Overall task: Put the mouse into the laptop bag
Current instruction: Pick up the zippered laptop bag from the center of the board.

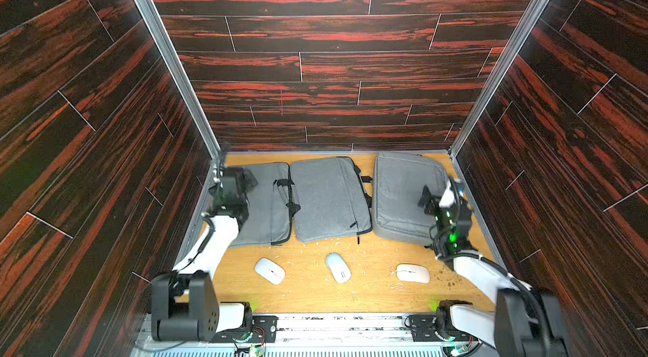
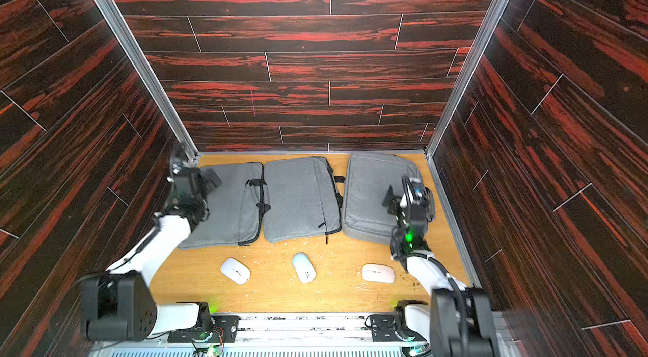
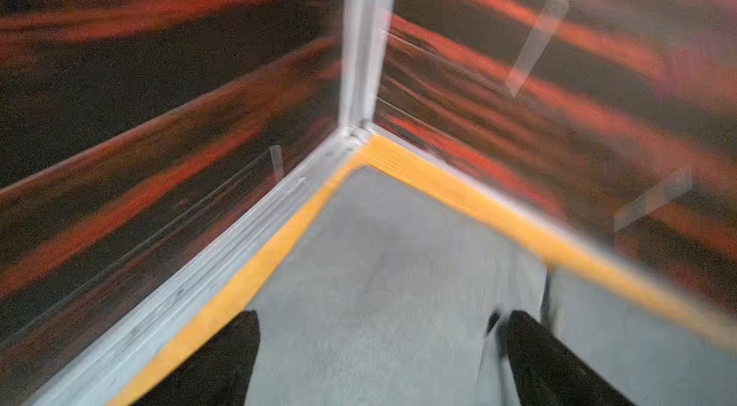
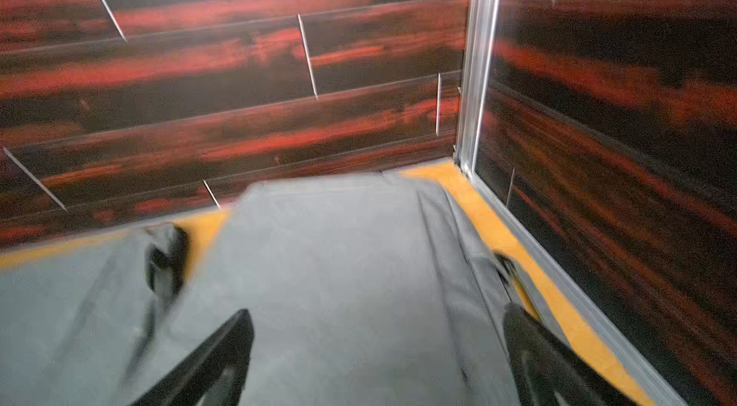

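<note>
Nearest, on a crumb-strewn table (image 1: 315, 297), lie the left mouse (image 1: 269, 270), middle mouse (image 1: 338, 267) and right mouse (image 1: 413, 273), none held. Behind, grey and flat: left bag (image 1: 266, 204), middle bag (image 1: 329, 197), right bag (image 1: 399, 194). The left gripper (image 3: 379, 320) and right gripper (image 4: 377, 316) hang spread, empty, over the outer bags. The bags look zipped, so a mouse could be blocked, or slip from the claw. Dark red plank walls (image 1: 315, 39) enclose all.

Left arm (image 1: 217, 236) extended, left pincer (image 3: 379, 320) wide open, empty; right arm (image 1: 480, 271), right pincer (image 4: 379, 312) same.
</note>
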Controlling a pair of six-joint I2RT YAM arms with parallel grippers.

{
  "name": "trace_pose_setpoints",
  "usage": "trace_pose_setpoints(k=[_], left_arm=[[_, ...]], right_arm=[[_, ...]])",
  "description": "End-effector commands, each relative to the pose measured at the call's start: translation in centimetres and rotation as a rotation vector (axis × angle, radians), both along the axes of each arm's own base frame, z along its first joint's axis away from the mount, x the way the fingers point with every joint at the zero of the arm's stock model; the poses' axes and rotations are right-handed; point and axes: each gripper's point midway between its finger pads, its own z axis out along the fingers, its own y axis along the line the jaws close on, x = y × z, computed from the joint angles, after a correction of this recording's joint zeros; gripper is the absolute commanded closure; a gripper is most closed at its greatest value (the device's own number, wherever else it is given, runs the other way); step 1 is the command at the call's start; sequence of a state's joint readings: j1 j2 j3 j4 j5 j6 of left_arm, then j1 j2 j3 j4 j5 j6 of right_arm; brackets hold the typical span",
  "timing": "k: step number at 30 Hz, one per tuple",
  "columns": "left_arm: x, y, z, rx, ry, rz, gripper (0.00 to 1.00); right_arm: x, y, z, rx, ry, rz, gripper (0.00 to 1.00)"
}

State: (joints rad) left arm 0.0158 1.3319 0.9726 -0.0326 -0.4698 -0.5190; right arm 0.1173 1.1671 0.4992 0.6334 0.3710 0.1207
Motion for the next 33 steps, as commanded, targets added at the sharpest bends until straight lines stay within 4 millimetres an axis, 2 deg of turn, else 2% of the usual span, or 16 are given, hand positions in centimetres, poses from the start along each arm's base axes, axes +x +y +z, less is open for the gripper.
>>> trace_pose_setpoints(k=[1,4,7,8,11,13,14,15,16,18,20,21,24,26,28,33], left_arm=[[-6.0,2.4,-4.4,-0.168,0.176,0.310,0.00],[-5.0,0.6,-5.2,-0.238,0.186,0.196,0.00],[-4.0,-3.0,-5.5,-0.319,0.234,-0.016,0.07],[-4.1,-4.0,-5.7,-0.345,0.246,-0.063,0.11],[-5.6,-6.4,-6.4,-0.379,0.283,-0.148,0.17],[-7.1,-7.7,-6.9,-0.353,0.316,-0.185,0.18],[-8.0,-8.4,-7.1,-0.325,0.333,-0.200,0.18],[-8.6,-9.1,-7.5,-0.311,0.351,-0.223,0.18],[-9.1,-9.8,-7.9,-0.304,0.366,-0.246,0.16],[-10.0,-11.1,-8.8,-0.315,0.393,-0.282,0.08],[-10.5,-12.4,-9.9,-0.322,0.434,-0.316,0.01],[-10.7,-12.9,-10.3,-0.315,0.458,-0.322,0.00],[-11.0,-14.4,-11.6,-0.312,0.508,-0.359,0.00],[-11.0,-15.6,-12.7,-0.357,0.549,-0.397,0.07],[-11.0,-16.4,-13.6,-0.378,0.582,-0.408,0.10],[-10.8,-18.4,-15.0,-0.369,0.636,-0.456,0.06]], right_arm=[[-0.7,1.0,-2.4,-0.021,0.220,-0.055,0.01],[0.2,5.0,-3.7,0.072,0.363,0.114,0.02],[0.7,8.5,-4.3,0.184,0.432,0.259,0.02],[0.6,9.7,-4.3,0.212,0.429,0.305,0.02],[0.1,12.3,-4.8,0.299,0.436,0.401,0.11],[-0.2,13.5,-5.4,0.319,0.457,0.436,0.24],[-0.4,14.3,-5.7,0.316,0.473,0.454,0.39],[-0.6,15.0,-6.1,0.311,0.489,0.476,0.65],[-0.8,15.8,-6.4,0.305,0.512,0.497,0.83],[-1.1,17.2,-7.4,0.293,0.573,0.538,0.93],[-1.6,19.0,-8.4,0.296,0.635,0.596,0.94],[-1.8,19.7,-8.9,0.298,0.659,0.614,0.94],[-2.2,21.5,-10.1,0.288,0.709,0.647,0.91],[-2.2,22.1,-10.9,0.307,0.737,0.651,0.87],[-2.0,22.4,-11.4,0.318,0.757,0.649,0.85],[-0.5,21.8,-12.3,0.257,0.805,0.581,0.70]])
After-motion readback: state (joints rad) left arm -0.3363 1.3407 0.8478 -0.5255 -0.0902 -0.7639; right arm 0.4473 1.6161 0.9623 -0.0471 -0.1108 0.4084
